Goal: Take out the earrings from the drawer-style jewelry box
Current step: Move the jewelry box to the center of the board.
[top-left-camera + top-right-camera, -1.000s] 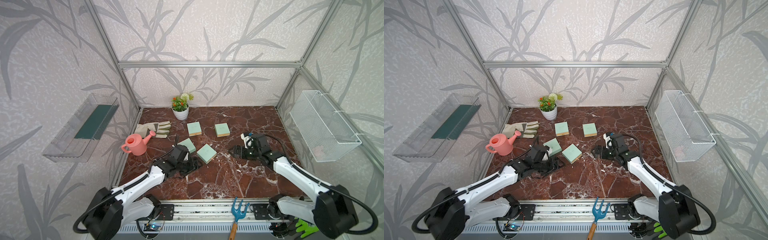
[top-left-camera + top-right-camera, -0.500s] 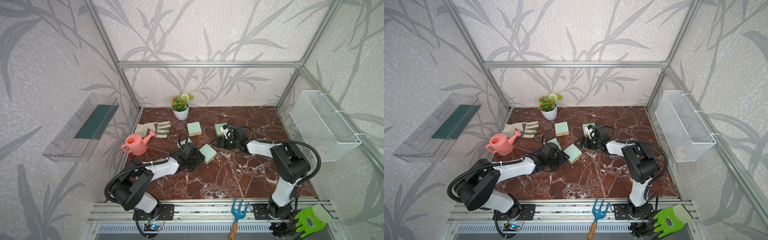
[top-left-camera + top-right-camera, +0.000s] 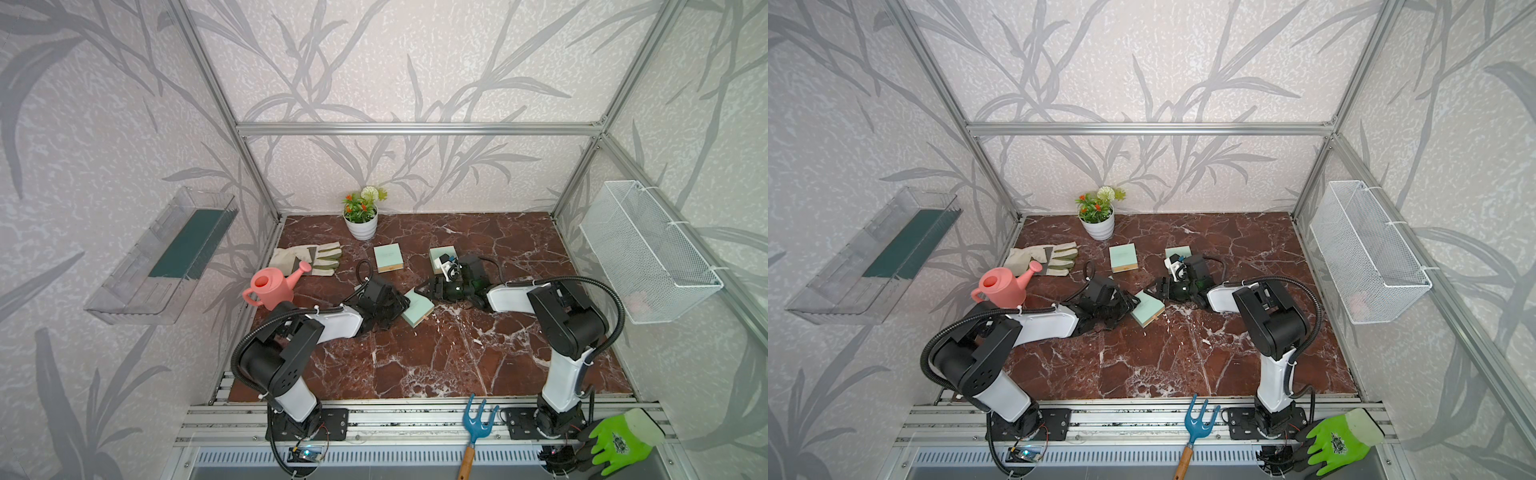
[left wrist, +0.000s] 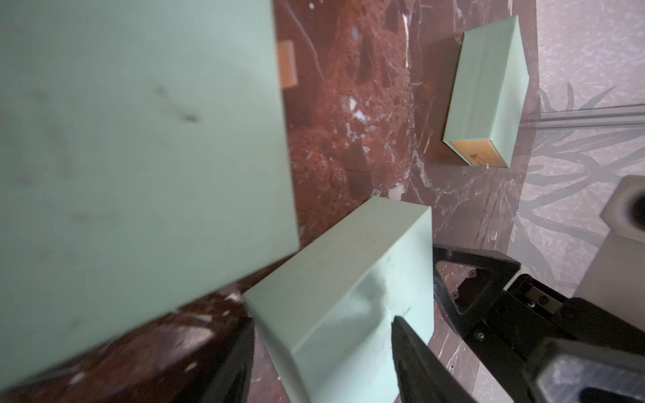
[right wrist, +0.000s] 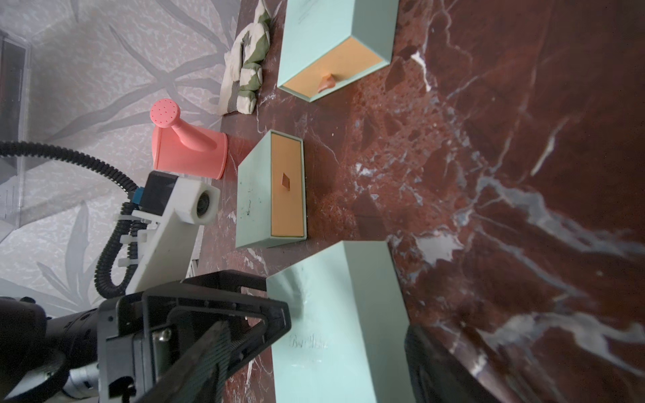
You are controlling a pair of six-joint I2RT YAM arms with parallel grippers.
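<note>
Right wrist: right jaws, wide, straddle mint-green box (image 5: 336, 307).

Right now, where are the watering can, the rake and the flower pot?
watering can (image 3: 274, 296): in a top view, pink body.
rake (image 3: 478, 428): in a top view, blue head.
flower pot (image 3: 360, 227): in a top view, white wall.

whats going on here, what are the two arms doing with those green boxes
Both arms are working on the same mint-green box, the one lying between them. The left end effector has a finger on either side of it, and the right end effector does the same from the opposite side. Whether either has clamped down cannot be told. The drawer fronts in view sit shut and no earrings show, so nothing has been taken out yet.
</note>
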